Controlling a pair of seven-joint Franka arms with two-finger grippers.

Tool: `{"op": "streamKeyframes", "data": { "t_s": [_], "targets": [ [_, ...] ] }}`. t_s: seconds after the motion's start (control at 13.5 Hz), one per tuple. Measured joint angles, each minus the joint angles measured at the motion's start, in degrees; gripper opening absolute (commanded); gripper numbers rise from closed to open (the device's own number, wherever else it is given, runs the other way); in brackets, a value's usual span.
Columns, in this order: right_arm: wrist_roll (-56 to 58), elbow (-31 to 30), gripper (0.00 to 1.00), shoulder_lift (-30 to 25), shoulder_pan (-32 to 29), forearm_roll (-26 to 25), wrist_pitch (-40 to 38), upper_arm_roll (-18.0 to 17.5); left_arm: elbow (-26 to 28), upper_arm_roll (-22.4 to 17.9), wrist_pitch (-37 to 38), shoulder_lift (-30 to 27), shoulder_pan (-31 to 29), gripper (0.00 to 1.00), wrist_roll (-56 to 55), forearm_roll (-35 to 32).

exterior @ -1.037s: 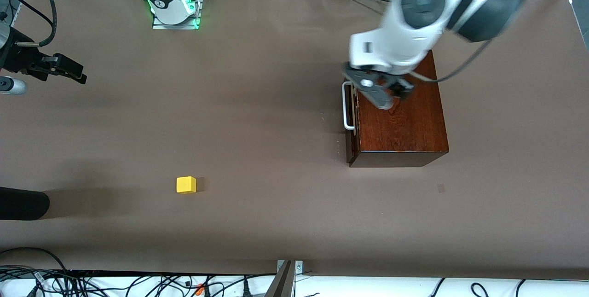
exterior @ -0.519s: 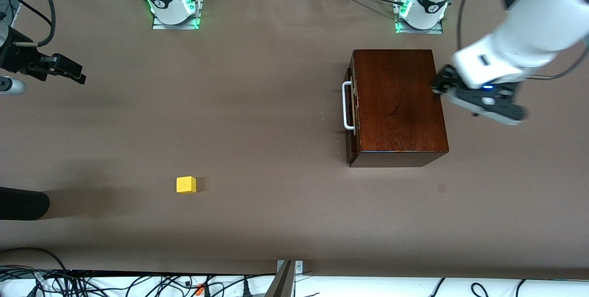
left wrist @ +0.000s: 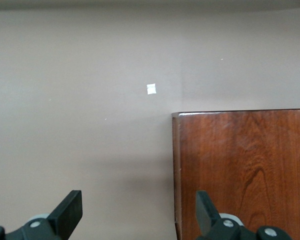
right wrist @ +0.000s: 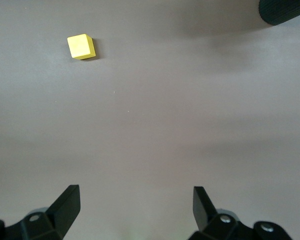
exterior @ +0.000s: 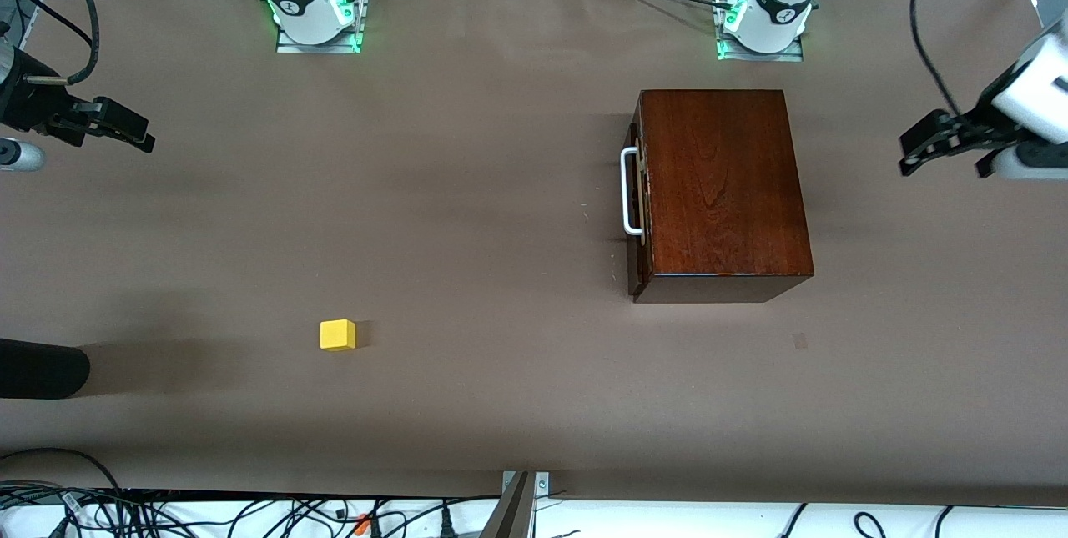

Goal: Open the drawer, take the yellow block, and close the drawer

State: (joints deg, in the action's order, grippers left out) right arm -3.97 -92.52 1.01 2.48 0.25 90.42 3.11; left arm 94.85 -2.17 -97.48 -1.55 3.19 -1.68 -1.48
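The drawer [exterior: 639, 248] sits shut in the glossy mahogany box [exterior: 719, 188], its white bar handle [exterior: 628, 192] facing the right arm's end of the table. The yellow block [exterior: 337, 334] lies alone on the brown table, nearer the front camera and toward the right arm's end; the right wrist view shows the block [right wrist: 81, 46] too. My left gripper [exterior: 924, 143] hangs open and empty over the table beside the box, at the left arm's end. In its wrist view, that gripper [left wrist: 138, 212] is open by the box's edge [left wrist: 245, 170]. My right gripper [exterior: 123, 129] [right wrist: 136, 205] waits open and empty.
A dark cylinder [exterior: 42, 368] reaches in at the right arm's end, near the block, and shows as the cylinder [right wrist: 285, 10] in the right wrist view. A small pale scrap [exterior: 800, 341] lies on the table near the box. Cables run along the table's front edge.
My left arm has swung away from over the box's top, out to the left arm's end of the table. The box, the block and the right arm have not moved.
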Motion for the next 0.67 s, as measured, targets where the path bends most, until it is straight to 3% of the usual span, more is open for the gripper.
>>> {"op": "streamKeyframes", "data": {
  "t_s": [0.67],
  "targets": [
    [0.0,0.1,1.0,0.0,0.0,0.0,0.0,0.0,1.3,-0.3,1.5,-1.2,0.5,1.0,0.4,0.0]
  ]
}}
